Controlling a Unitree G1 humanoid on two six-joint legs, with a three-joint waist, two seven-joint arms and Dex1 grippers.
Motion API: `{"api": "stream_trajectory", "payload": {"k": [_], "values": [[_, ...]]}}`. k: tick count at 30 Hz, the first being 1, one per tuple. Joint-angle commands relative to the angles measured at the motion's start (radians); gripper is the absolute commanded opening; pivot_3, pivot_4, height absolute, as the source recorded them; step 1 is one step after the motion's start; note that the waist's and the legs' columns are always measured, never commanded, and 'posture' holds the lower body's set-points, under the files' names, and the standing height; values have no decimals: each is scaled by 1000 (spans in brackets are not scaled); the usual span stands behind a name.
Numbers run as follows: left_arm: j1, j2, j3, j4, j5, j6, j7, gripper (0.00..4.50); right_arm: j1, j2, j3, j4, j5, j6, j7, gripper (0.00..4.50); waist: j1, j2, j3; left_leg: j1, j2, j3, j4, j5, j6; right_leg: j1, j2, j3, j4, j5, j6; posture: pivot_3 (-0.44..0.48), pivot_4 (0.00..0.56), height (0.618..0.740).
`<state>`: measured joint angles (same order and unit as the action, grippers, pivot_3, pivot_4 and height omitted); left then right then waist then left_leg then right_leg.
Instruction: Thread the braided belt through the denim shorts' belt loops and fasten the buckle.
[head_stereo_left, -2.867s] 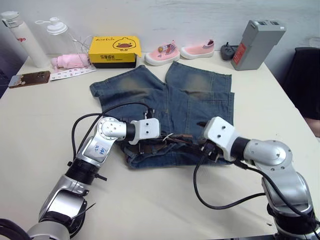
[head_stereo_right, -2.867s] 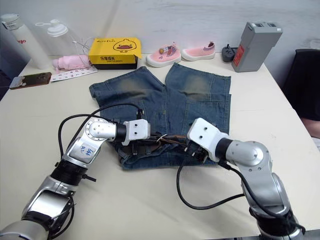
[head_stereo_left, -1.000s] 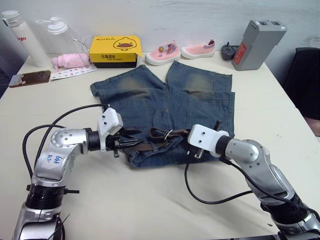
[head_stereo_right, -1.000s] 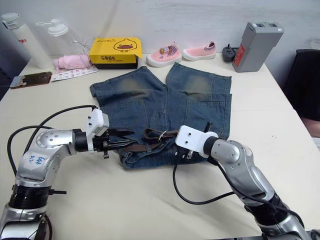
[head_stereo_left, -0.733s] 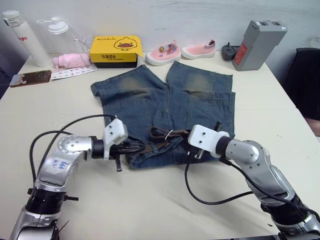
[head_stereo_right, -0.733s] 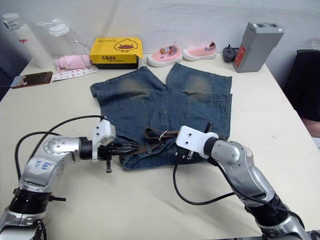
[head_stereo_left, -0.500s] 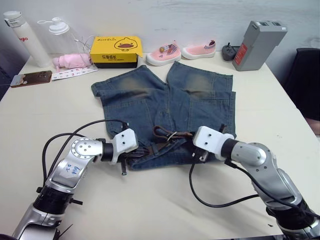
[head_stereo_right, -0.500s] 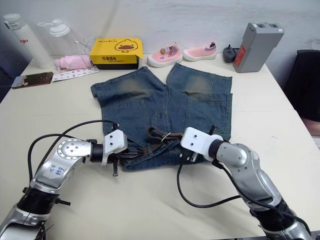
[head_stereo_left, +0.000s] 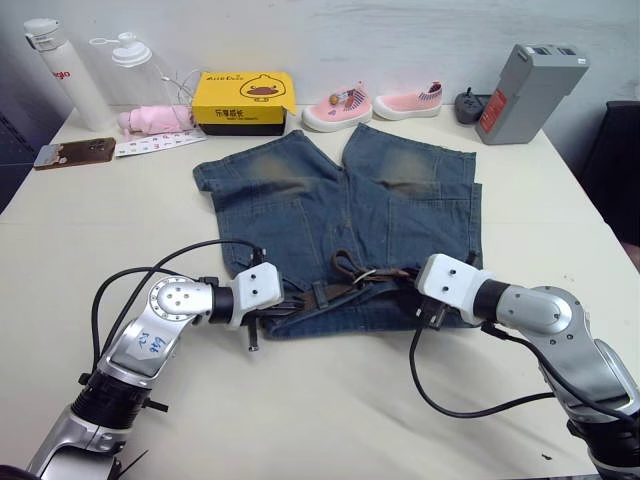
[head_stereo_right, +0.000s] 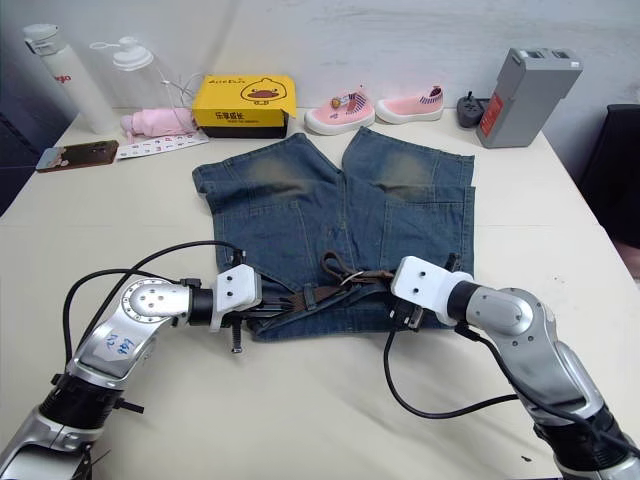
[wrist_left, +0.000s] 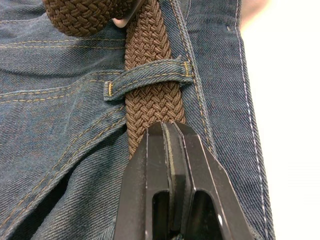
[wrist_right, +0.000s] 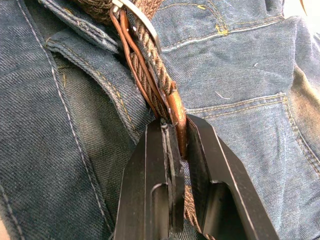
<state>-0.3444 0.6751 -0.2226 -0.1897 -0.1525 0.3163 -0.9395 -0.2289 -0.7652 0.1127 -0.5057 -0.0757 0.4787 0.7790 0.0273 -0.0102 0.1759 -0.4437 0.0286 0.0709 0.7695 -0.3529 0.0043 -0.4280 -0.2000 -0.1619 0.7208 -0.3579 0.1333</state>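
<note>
On a cream-coloured tabletop (head_stereo_left: 330, 420), the wide blue denim shorts with faded tan patches (head_stereo_left: 340, 215) lay flat, legs pointing away from the robot and waistband nearest it. Along that waistband ran the dark-brown woven braided belt (head_stereo_left: 335, 290), with its small silver metal buckle (head_stereo_left: 365, 273) near the middle, between the two arms. The left gripper (wrist_left: 170, 131), which a second earlier had already been over the waistband's left part, had stayed there; its two black fingers (wrist_left: 150, 165) were pressed together with the belt's weave just at their tips, directly below a short denim belt loop (wrist_left: 147, 78) that the strap passed under. The right gripper (wrist_right: 174, 131) had stayed at the waistband's right part, clamped on a smooth tan leather tip of the belt and the strands beside it. As a second ago, the strap at the left lay on the denim. At the far edge stood a yellow cardboard box with a duck face (head_stereo_left: 244, 100).
</note>
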Motion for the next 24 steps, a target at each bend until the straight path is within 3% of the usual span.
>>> {"api": "stream_trajectory", "payload": {"k": [1,3,4,24], "values": [[33,24,-26,32,51,24,3,10,-8,41,41,12,-65,28,-78,474,-1,0,0,0,0,0,0,0,0,0,0,0,0,0,0,0,150,658],[34,26,-25,32,52,23,5,0,-6,61,83,16,-93,34,-101,1417,-4,0,0,1,0,0,0,0,0,1,1,0,0,0,0,0,150,658],[35,26,-25,31,52,23,5,0,-7,69,91,13,-98,41,-107,1618,-5,0,0,1,0,0,0,0,0,1,1,0,0,0,0,0,150,658],[23,24,-25,45,65,12,9,0,-11,12,-6,-103,-45,58,-56,1618,-6,1,-1,2,0,1,-1,0,0,0,1,1,-3,0,0,0,150,658]]}}
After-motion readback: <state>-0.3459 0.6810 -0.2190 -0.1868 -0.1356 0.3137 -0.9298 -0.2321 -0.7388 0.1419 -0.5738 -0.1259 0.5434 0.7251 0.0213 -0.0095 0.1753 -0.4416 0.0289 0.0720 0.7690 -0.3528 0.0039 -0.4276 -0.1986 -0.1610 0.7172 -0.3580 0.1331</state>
